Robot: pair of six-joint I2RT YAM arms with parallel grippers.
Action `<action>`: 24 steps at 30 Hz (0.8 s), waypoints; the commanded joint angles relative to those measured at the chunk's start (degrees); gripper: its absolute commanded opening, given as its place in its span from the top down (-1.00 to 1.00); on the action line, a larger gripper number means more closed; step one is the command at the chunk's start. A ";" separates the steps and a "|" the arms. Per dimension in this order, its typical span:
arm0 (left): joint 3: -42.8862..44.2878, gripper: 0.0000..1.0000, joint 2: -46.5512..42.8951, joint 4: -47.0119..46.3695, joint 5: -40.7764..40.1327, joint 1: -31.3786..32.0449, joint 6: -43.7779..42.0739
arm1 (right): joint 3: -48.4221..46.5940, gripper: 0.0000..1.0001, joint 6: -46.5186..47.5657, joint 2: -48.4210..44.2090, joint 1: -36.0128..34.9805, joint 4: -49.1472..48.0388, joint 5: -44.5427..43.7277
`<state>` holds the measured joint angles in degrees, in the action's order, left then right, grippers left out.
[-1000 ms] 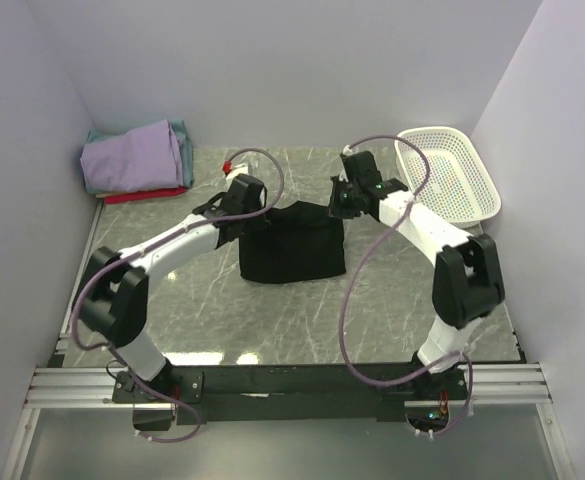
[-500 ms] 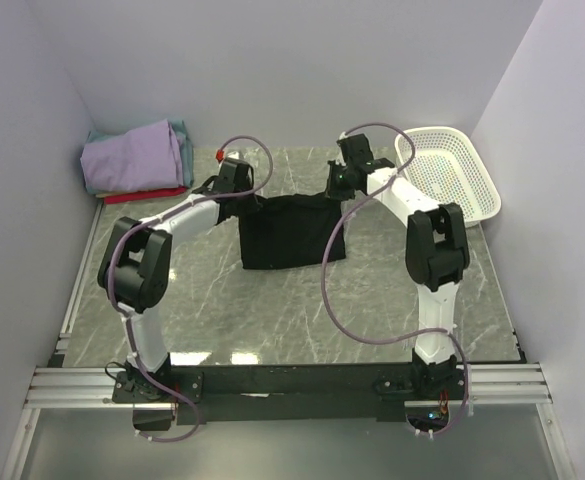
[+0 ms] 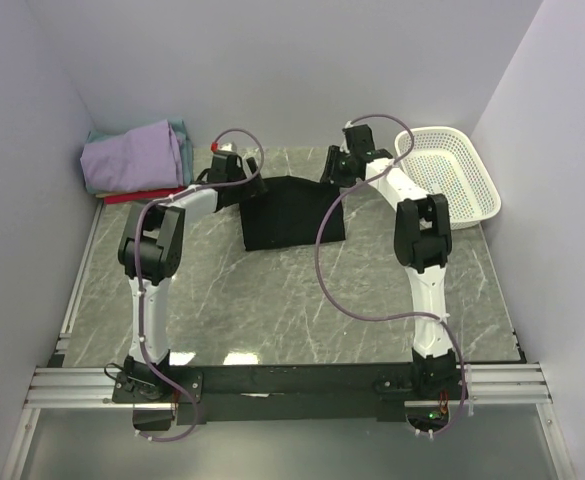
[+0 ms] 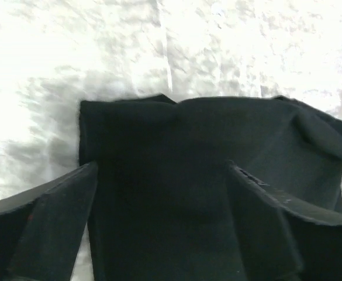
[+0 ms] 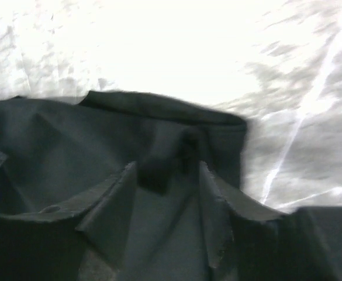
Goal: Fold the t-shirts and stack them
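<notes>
Both arms are stretched right out from the near edge of the bench [image 3: 272, 310], reaching into the far half.

The black shirt [image 3: 292, 215] lies on the bench past the middle. It's folded to a rough rectangle, with the near edge straight and the far edge humped up in the centre.

The left fingers [image 3: 244, 186] are at the shirt's far-left corner. In the wrist view those fingers [image 4: 54, 216] are spread wide and released, with nothing gripped. The black shirt [image 4: 188, 152] lies under them, with soft creases. Its far edge sits just past the tips, and bare bench beyond that.

The right fingers [image 3: 335, 172] are at the far-right corner. In the wrist view those fingers [image 5: 109, 205] are parted, less wide than the left pair, and not clamped. A small pucker of the black shirt [image 5: 71, 134] stands up between the tips, and I can't tell if either tip touches it. The corner is rumpled there.

In the far-left corner of the bench is a stack of folded shirts. The lavender shirt [image 3: 132, 155] is on top, the teal shirt [image 3: 183, 132] peeks out behind it, and the red shirt [image 3: 147, 196] is at the bottom. The stack is well apart from the black shirt.

On the far right, the white mesh basket [image 3: 440, 131] sits by the wall, near the right arm.
</notes>
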<state>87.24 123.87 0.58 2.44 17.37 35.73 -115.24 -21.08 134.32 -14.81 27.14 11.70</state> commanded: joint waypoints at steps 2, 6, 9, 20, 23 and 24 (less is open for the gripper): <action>3.90 -0.99 -1.17 -2.87 -2.08 -1.46 -2.59 | 6.14 -0.13 2.35 -7.91 2.06 -8.48 -5.27; 1.01 -0.99 -5.74 -3.83 -2.26 -1.63 -4.17 | 10.65 -0.18 4.64 -13.99 2.33 -9.65 -4.24; -1.19 -0.99 -10.04 -4.79 -0.95 -1.63 -3.73 | 11.53 -0.18 4.21 -16.19 2.24 -8.42 -0.04; 2.13 -0.99 -6.99 -6.73 17.76 -1.11 0.84 | 9.17 -0.12 1.04 -12.69 0.31 -6.31 12.55; 0.48 -0.99 -5.31 -8.91 17.86 -0.84 2.59 | 8.45 -0.11 1.04 -11.19 -0.57 -5.78 13.52; 0.47 -0.99 -4.44 -8.93 18.39 -0.93 3.29 | 8.37 -0.12 0.95 -10.84 -0.75 -5.78 13.69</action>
<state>87.37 116.95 -5.89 15.66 16.01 36.40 -104.16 -19.68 121.82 -14.35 20.64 21.98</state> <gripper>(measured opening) 0.994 0.560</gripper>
